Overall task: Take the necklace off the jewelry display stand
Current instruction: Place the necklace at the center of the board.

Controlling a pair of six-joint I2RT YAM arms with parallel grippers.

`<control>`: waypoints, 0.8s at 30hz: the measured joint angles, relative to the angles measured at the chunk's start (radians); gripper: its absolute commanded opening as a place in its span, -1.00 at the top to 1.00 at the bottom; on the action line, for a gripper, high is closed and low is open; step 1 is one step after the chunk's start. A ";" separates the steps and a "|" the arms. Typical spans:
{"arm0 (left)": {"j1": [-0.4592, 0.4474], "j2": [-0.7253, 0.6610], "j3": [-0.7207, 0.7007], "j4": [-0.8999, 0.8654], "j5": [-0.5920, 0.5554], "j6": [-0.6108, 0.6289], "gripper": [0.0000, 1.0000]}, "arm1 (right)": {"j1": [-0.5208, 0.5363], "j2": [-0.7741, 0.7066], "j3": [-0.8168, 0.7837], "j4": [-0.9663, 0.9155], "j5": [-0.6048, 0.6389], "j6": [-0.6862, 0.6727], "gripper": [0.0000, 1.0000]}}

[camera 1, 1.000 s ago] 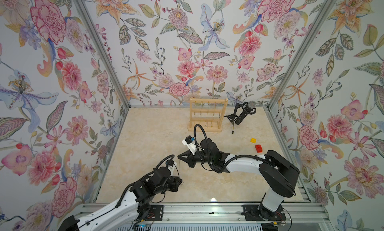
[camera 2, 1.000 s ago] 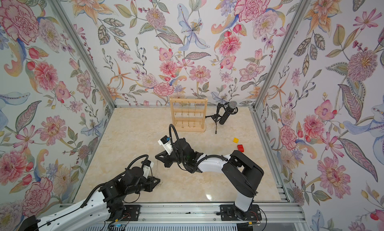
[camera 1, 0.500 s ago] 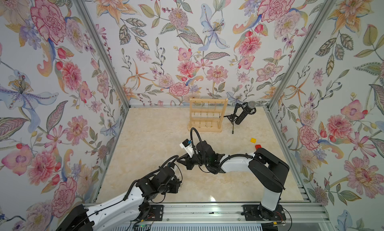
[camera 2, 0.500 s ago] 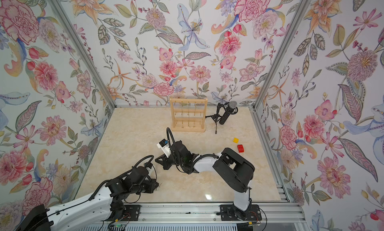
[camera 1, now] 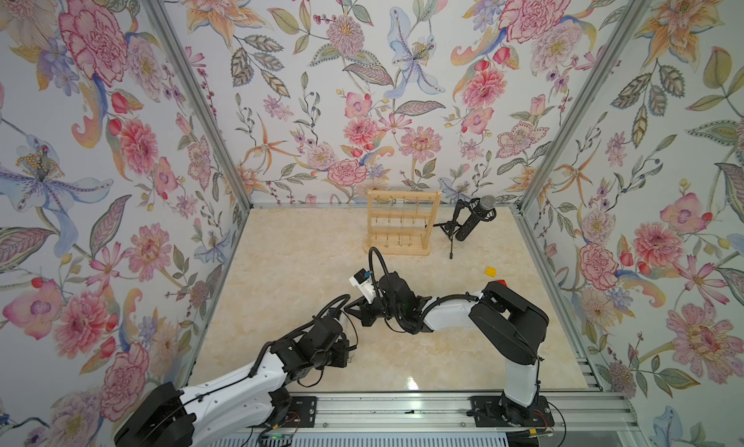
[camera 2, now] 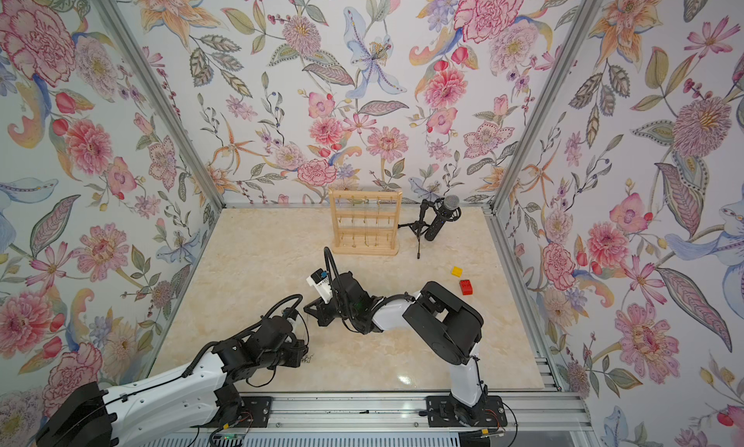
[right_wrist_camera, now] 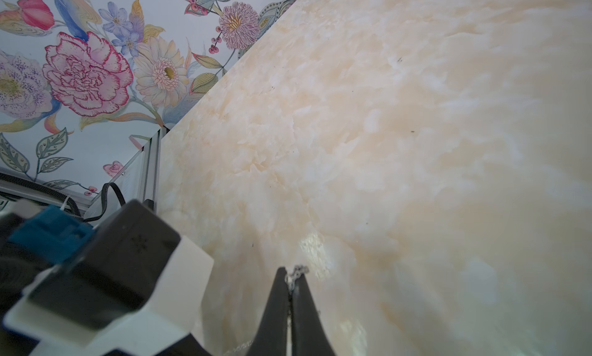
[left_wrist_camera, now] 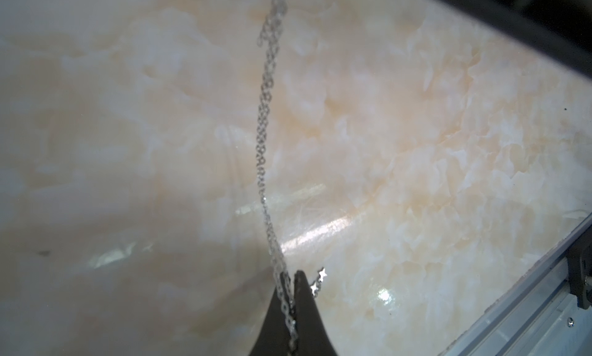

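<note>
Left tool [left_wrist_camera: 289, 276] is pinching the thin silver necklace [left_wrist_camera: 263, 139], its chain stretched over the front of the tabletop [camera 1: 282, 272]. Right tool [right_wrist_camera: 291, 274], pressed together, nips a few links too. The jewelry display stand [camera 1: 398, 249] sits well apart at the back.

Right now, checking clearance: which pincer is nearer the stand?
Right. The right pincer is mid-table, in front of the stand; the left pincer is farther off, by the near rail.

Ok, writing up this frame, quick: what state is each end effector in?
Left end effector: closed on the silver necklace chain.
Right end effector: closed on the necklace chain too.
</note>
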 measured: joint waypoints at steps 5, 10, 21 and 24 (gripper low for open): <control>0.004 0.009 0.004 0.003 -0.009 0.009 0.61 | -0.005 0.010 0.014 0.001 -0.001 0.000 1.00; 0.004 0.010 0.004 0.003 -0.021 0.022 0.49 | -0.013 0.018 0.029 0.002 -0.002 0.001 1.00; 0.004 0.010 0.014 0.002 -0.024 0.027 0.46 | -0.015 0.060 0.045 -0.001 -0.012 0.004 1.00; 0.004 0.010 0.022 0.000 -0.024 0.030 0.52 | -0.015 0.061 0.047 -0.001 -0.015 0.004 1.00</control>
